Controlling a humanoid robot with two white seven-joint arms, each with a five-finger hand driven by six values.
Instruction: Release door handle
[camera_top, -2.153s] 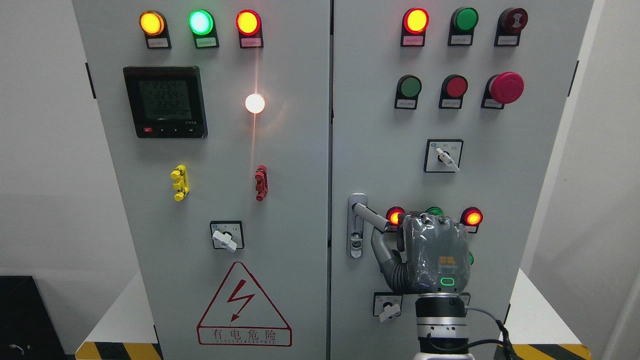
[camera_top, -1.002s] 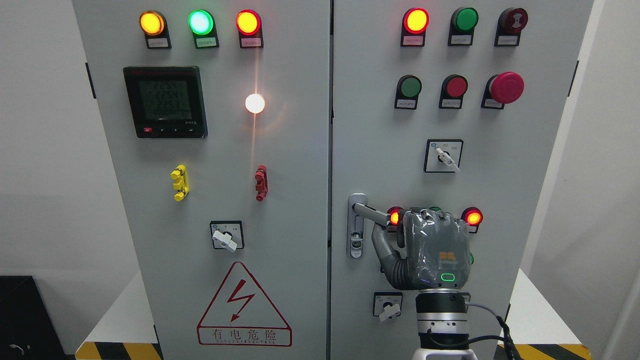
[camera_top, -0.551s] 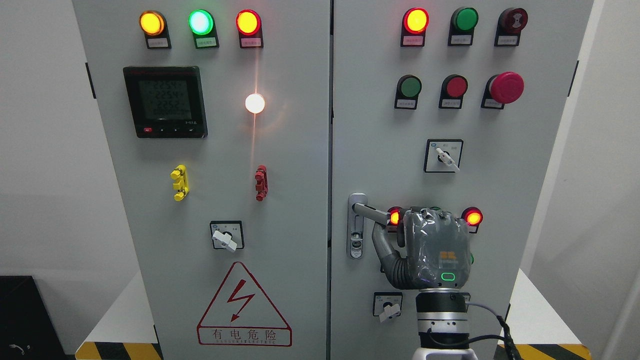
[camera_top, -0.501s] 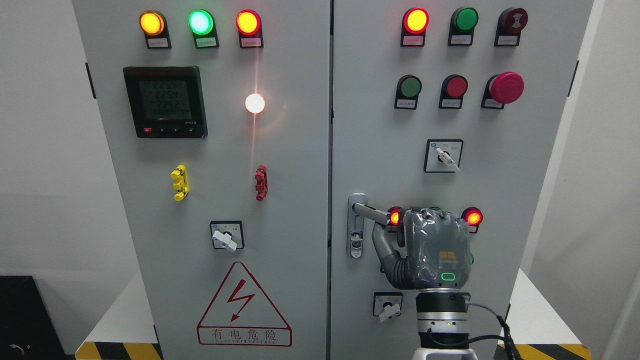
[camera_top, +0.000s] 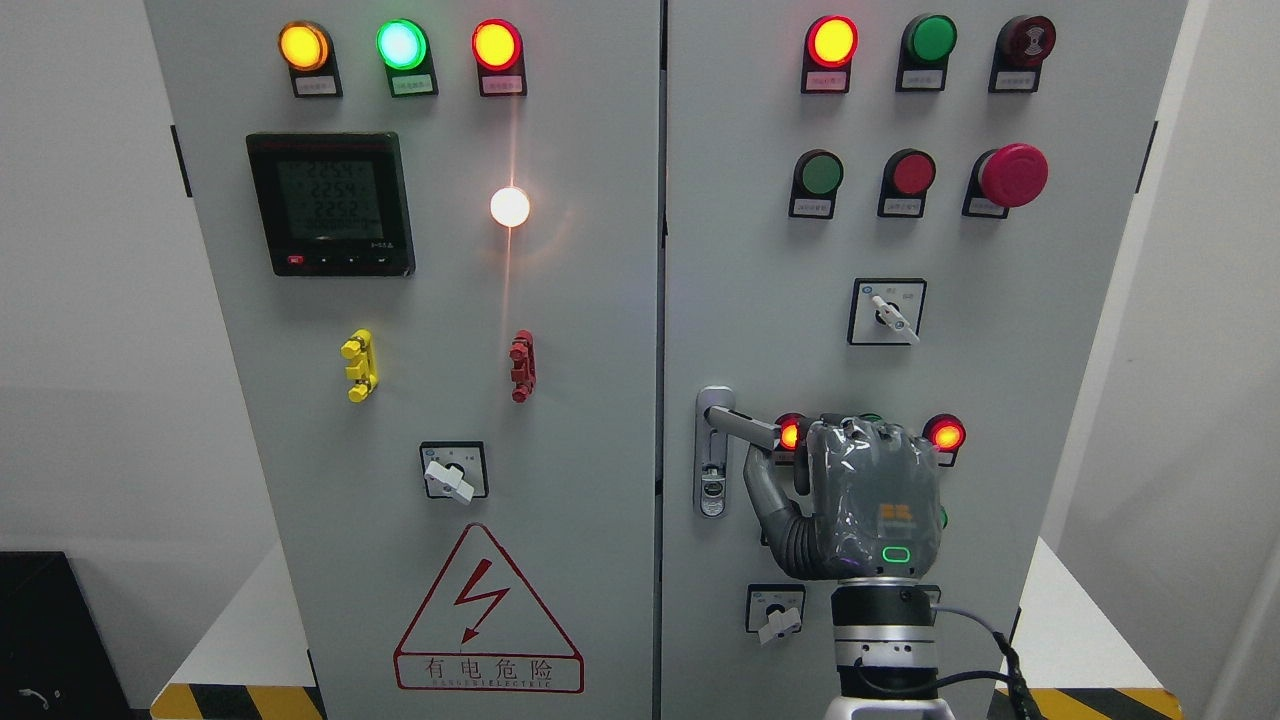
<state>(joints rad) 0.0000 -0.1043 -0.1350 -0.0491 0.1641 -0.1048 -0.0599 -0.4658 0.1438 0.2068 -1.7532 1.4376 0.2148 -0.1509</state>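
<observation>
The silver door handle (camera_top: 745, 425) sits at the left edge of the grey cabinet's right door (camera_top: 760, 250). Its lever points right and slightly down from its pivot. My right hand (camera_top: 788, 455), grey and wrapped in clear film, comes up from the bottom edge with its back to the camera. Its curled fingers are just right of the lever's free end, and the thumb (camera_top: 762, 488) reaches up beneath the lever. The hand hides the contact itself. My left arm is out of view.
Lit red lamps (camera_top: 945, 435) flank the hand, with a rotary switch (camera_top: 775, 612) just below it and another (camera_top: 885, 312) above. A red mushroom button (camera_top: 1012, 175) stands out at upper right. The left door (camera_top: 450, 300) carries a meter, lamps and a warning triangle.
Since 2.2 s ago the lever has swung up from a steeper downward tilt, and my right hand rose slightly with it. Nothing has moved over the last second.
</observation>
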